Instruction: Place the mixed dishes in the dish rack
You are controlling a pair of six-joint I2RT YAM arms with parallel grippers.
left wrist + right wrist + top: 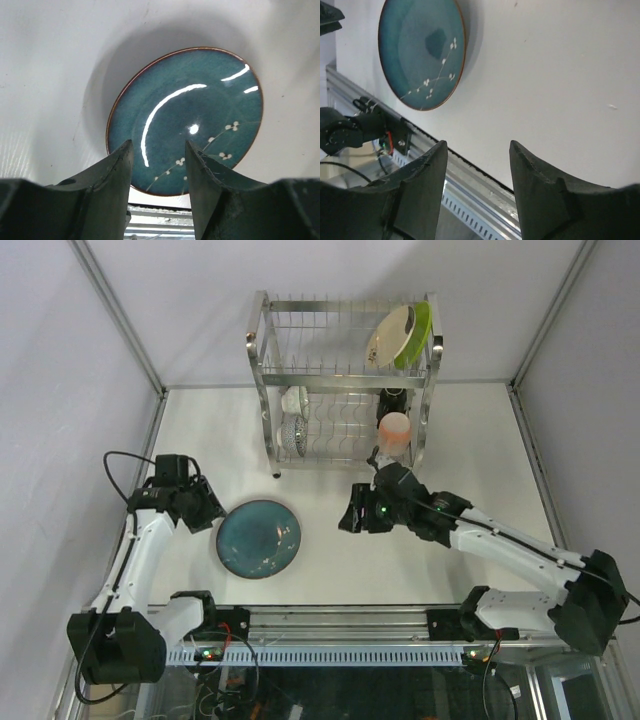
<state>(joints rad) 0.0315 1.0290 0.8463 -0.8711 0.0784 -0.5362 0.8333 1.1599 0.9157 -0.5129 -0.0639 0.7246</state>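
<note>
The large blue-grey plate [259, 538] lies flat on the white table, in front of the dish rack [268, 390]. It also shows in the left wrist view [190, 110] and the right wrist view [420, 50]. My left gripper [207, 512] is open and empty at the plate's left edge. My right gripper [347, 515] is open and empty, a short way right of the plate [477, 147]. In the rack's upper tier stand the cream plate [388, 335] and the lime-green plate [420, 332]. The lower tier holds the patterned bowl [293, 434] and the pink mug [395, 428].
A small pale dish [296, 398] and a dark-topped item [393, 397] sit at the back of the rack's lower tier. An aluminium rail [330, 625] runs along the table's near edge. Frame posts stand at the table's far corners.
</note>
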